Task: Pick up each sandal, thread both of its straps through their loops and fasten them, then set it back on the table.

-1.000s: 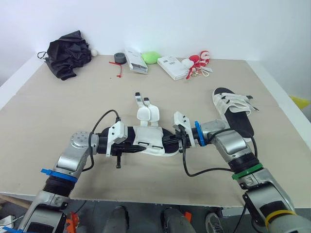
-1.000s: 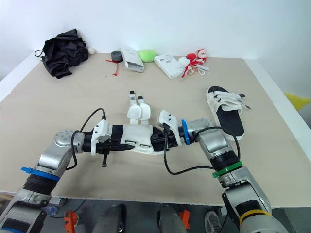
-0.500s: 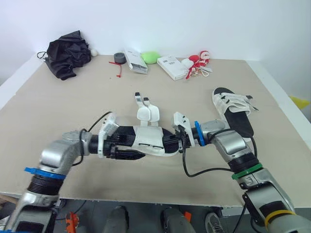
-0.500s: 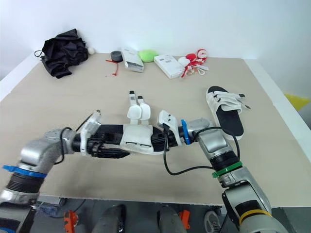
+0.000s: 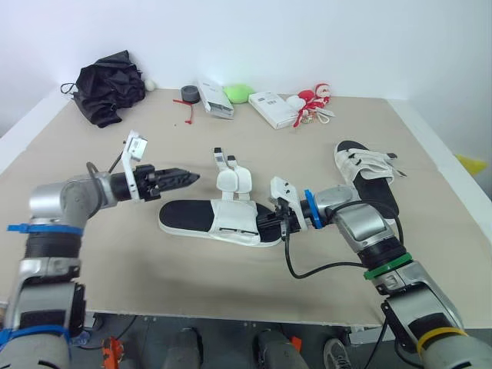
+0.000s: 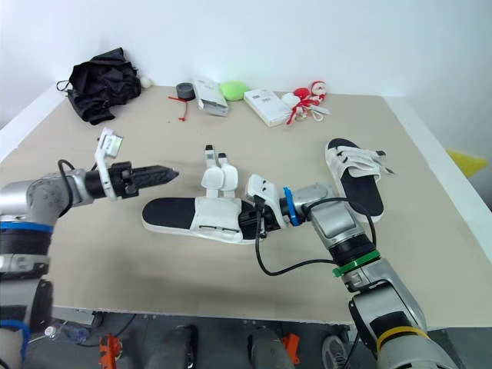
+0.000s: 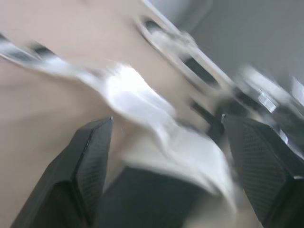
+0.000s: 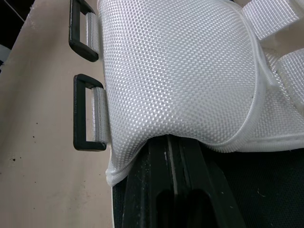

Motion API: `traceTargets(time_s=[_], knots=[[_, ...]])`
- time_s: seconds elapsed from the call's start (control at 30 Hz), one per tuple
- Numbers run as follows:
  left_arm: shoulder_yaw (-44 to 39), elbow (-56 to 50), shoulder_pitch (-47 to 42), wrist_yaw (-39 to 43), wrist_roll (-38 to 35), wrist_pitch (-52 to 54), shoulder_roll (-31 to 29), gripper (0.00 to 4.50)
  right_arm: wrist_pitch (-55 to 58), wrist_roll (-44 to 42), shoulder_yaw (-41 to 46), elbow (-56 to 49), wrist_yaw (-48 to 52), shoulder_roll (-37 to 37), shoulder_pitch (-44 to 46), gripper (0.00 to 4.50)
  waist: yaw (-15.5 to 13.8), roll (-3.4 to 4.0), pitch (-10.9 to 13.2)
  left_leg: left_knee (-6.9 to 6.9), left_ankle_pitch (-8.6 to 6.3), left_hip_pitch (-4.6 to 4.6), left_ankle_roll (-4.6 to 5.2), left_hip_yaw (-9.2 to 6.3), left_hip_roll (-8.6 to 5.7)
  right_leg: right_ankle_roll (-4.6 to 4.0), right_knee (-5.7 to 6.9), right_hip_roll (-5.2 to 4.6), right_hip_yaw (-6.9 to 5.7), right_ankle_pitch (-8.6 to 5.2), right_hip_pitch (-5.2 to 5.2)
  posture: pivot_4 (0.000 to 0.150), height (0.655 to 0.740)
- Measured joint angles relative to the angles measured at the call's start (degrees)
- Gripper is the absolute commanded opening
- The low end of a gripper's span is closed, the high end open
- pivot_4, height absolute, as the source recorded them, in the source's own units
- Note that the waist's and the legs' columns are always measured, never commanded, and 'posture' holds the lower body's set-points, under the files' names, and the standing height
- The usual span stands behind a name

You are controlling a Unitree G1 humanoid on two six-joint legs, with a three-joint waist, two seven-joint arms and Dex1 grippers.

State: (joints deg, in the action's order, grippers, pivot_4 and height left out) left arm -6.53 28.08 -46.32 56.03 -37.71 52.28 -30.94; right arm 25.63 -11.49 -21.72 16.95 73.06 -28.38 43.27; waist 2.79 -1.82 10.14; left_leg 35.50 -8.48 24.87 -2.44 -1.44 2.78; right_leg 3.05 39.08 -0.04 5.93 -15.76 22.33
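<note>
Sandal [image 5: 192,219] laid flat mid-desk [image 5: 231,288], straps [image 5: 231,178] unthreaded | right gripper [image 5: 265,223] pressed together, tucked under upper, probably as steadying | left gripper [image 5: 184,177] held spread, aimed at straps, apart

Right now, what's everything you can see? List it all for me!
middle sandal: one, black sole, white straps loose, table centre
right sandal: one, black and white, table's right side
black cloth: one, far left corner
tape roll: one, dark, far edge
white boxes: two, far edge, flanking green lump
green lump: one, far edge
red-and-white toys: small cluster, far edge
table: one, beige
left tool: one, black, open, near middle sandal's left end
right tool: one, black, shut on middle sandal's end
</note>
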Motion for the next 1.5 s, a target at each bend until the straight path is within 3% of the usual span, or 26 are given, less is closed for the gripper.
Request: traceTargets(time_s=[0.27, 0.47, 0.73, 0.87, 0.97, 1.03, 1.07, 1.1, 1.5], knots=[[-3.08, 20.38, -7.81, -7.08, 2.91, -1.58, 8.28, 3.79, 0.02, 0.12, 0.11, -0.12, 0.32, 0.04, 0.02, 0.00, 0.02, -0.02, 0.00, -0.05, 0.01, 0.09, -0.02, -0.20, -0.01, -0.01, 0.00, 0.08, -0.12, 0.01, 0.04, 0.150, 0.7380], [-9.91, 32.76, -15.52, -13.22, 2.95, -6.18, 10.55, 3.79, 0.12, 0.13, 0.27, -0.41, 0.38, 0.04, -0.11, 0.00, 0.04, -0.02, 0.00, -0.07, 0.01, 0.14, -0.03, -0.22, -0.02, 0.03, 0.00, 0.08, -0.13, -0.01, 0.08, 0.150, 0.7380], [-16.21, 41.34, -19.79, -19.72, 2.82, -10.12, 15.34, 3.79, 0.66, 0.13, 0.42, -1.02, 0.12, 0.21, -0.32, 0.00, 0.21, -0.02, 0.01, -0.12, 0.01, 0.15, -0.05, -0.26, -0.03, 0.04, -0.01, 0.08, -0.15, -0.02, 0.10, 0.150, 0.7380], [-20.40, 44.19, -21.06, -24.97, 2.45, -14.33, 16.92, 2.99, 0.89, 0.13, 0.72, -1.14, 0.04, 0.20, -0.53, 0.00, 0.15, -0.03, 0.01, -0.11, 0.01, 0.16, -0.06, -0.26, -0.05, 0.06, -0.01, 0.05, -0.15, -0.03, 0.08, 0.150, 0.7380], [-23.74, 45.56, -21.26, -28.89, 1.69, -18.19, 17.75, 1.40, 1.38, 0.13, 0.84, -1.66, -0.25, 0.20, -0.72, 0.00, 0.17, -0.03, 0.01, -0.12, 0.01, 0.16, -0.07, -0.27, -0.05, 0.06, -0.01, 0.06, -0.16, -0.02, 0.09, 0.150, 0.7380], [-24.02, 45.61, -21.34, -29.40, 1.70, -18.67, 18.01, 0.96, 1.46, 0.13, 0.90, -1.72, -0.27, 0.20, -0.77, 0.00, 0.16, -0.03, 0.01, -0.12, 0.02, 0.16, -0.08, -0.27, -0.06, 0.06, -0.01, 0.05, -0.16, -0.03, 0.09, 0.150, 0.7380], [-24.73, 45.66, -21.53, -29.86, 1.70, -18.75, 18.51, 0.37, 1.65, 0.13, 1.11, -2.02, -0.31, 0.20, -0.92, 0.00, 0.14, -0.03, 0.01, -0.12, 0.02, 0.16, -0.09, -0.27, -0.07, 0.06, -0.01, 0.05, -0.16, -0.03, 0.08, 0.150, 0.7380], [-24.85, 45.68, -21.61, -29.92, 1.71, -18.74, 18.68, 0.05, 1.70, 0.13, 1.13, -2.12, -0.34, 0.20, -0.94, 0.00, 0.14, -0.03, 0.01, -0.12, 0.02, 0.16, -0.09, -0.27, -0.07, 0.07, -0.01, 0.05, -0.16, -0.03, 0.08, 0.150, 0.7380], [-26.19, 45.61, -21.84, -30.13, 1.63, -18.48, 19.29, 0.05, 1.96, 0.13, 1.34, -2.39, -0.59, 0.20, -1.23, 0.00, 0.16, -0.03, 0.01, -0.13, 0.05, 0.16, -0.20, -0.28, -0.07, 0.07, -0.01, 0.05, -0.17, -0.03, 0.09, 0.150, 0.7380]])
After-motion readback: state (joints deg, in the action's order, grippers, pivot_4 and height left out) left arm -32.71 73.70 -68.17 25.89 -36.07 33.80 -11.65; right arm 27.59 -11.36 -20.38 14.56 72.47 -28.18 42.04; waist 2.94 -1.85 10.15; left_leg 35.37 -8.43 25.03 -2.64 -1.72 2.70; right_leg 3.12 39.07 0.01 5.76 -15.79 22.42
